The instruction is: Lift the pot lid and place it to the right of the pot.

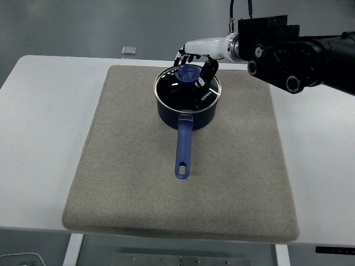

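Observation:
A dark blue pot (187, 115) stands on the far part of the grey mat (133, 183). Its blue handle (183, 149) points toward the near edge. A glass lid (191, 91) with a blue knob (187, 72) rests on the pot. My right hand (194, 65) reaches in from the upper right and hovers at the knob. Its black fingers (183, 55) are spread behind the knob and the thumb (206, 73) hangs just right of it. I see no grasp on the knob. The left arm is out of sight.
The mat covers most of the white table (39, 138). A small silver object (129, 51) lies at the far edge, left of the hand. Bare mat lies to the right of the pot (249, 122).

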You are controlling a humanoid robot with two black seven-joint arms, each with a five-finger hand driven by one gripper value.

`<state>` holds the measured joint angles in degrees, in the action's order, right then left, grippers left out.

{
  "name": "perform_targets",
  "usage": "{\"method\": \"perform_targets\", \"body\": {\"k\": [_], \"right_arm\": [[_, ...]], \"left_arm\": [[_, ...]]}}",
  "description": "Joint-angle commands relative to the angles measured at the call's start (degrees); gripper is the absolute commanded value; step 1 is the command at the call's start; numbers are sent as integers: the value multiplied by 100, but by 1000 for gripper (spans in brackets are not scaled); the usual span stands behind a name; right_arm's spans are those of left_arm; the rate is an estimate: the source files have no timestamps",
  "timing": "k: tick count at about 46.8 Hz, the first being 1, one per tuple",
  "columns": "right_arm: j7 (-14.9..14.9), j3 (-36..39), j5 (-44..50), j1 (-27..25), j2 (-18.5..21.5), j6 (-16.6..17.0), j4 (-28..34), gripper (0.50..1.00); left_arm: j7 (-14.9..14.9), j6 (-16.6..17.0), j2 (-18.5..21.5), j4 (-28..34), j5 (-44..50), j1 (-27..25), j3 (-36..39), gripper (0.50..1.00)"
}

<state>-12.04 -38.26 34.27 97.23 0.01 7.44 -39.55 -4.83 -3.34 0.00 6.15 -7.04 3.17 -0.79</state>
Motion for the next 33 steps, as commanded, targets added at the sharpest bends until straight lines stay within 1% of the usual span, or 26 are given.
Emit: {"method": "perform_targets", "body": {"k": [1,7,27,31,33], "right_arm": [[0,-6,10,-11,-1,12,0,762],[0,-6,10,-11,-1,12,0,750],[-9,3,10,-11,-1,12,-9,746],[0,3,10,-11,-1,29,-9,721],[-9,3,19,-2,-1,38,-18,687]], "left_arm": [[0,0,0,0,1,0,0,1000],[0,0,0,0,1,0,0,1000],[0,0,0,0,1,0,0,1000],[0,0,0,0,1,0,0,1000],[0,0,0,0,1,0,0,1000]]}}
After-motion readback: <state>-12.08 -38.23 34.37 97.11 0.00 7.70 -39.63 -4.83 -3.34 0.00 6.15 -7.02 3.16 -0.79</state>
